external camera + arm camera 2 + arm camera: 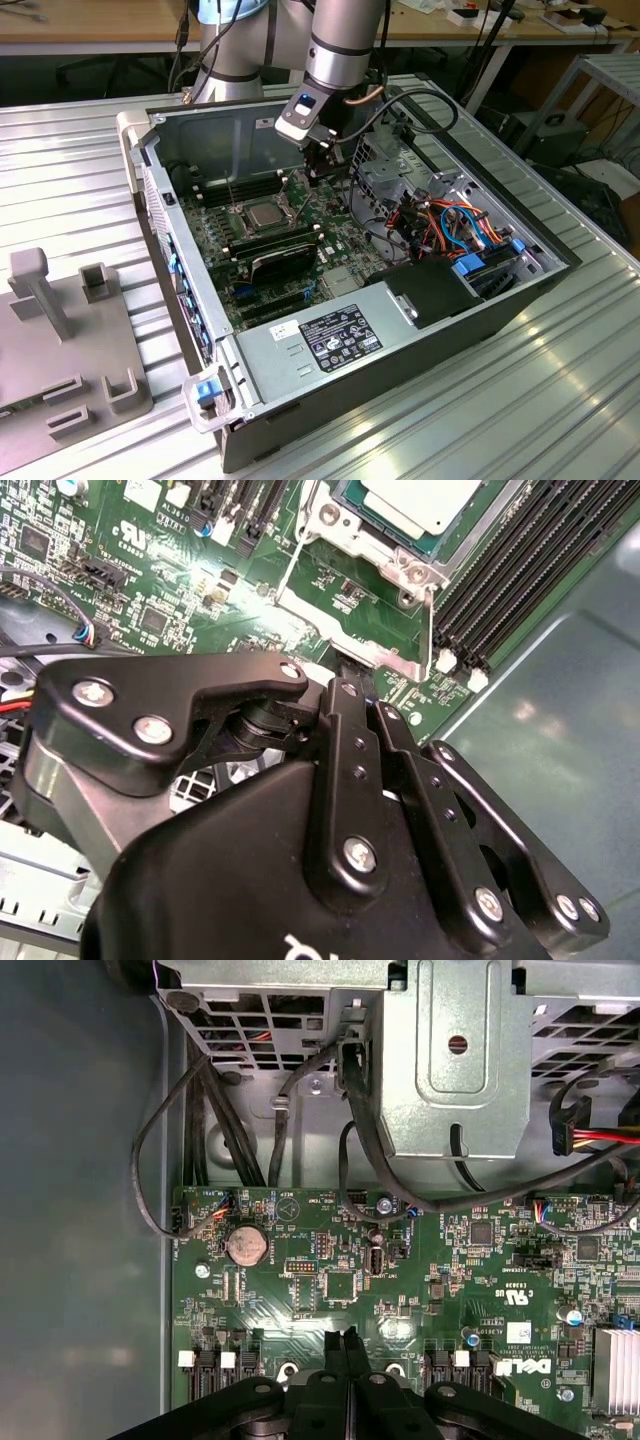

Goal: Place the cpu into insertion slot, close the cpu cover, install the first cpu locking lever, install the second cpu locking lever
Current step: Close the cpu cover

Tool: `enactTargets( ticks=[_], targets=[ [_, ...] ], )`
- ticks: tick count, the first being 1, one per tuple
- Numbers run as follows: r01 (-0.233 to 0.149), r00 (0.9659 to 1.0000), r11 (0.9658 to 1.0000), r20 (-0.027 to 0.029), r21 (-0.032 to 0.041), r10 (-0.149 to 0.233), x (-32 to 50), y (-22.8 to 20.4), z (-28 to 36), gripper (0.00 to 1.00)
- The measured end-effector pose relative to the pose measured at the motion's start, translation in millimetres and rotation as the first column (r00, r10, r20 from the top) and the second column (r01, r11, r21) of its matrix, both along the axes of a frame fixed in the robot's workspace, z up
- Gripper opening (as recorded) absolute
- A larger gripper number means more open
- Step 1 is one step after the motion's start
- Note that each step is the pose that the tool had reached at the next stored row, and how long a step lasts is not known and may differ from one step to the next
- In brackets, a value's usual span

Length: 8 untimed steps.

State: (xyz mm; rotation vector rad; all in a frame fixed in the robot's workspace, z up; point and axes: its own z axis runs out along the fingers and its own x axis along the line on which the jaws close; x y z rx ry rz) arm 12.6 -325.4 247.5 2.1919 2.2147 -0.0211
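The open computer case is seen whole in the exterior view, lying on a ribbed metal table, with the arm reaching down into it from the far side. The green motherboard is laid out there. The first wrist view adds a grey drive cage and black cables. In the same view the gripper is shown with its fingers drawn together to a thin seam.

In the second wrist view the gripper is met at its tips by the free edge of the cpu cover, a thin grey frame held tilted up off the socket. Whether the plate is nipped cannot be told.

The cpu, dull silver and square, is seated in the insertion slot beside the long black memory slots.
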Motion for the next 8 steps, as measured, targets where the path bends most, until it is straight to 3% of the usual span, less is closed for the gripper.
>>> enactTargets(
  ticks=[8],
  targets=[
    [0.000, 1.0000, 1.0000, 0.0000, 0.0000, 0.000, -1.6, 0.0, -0.1, 0.11]
  ],
)
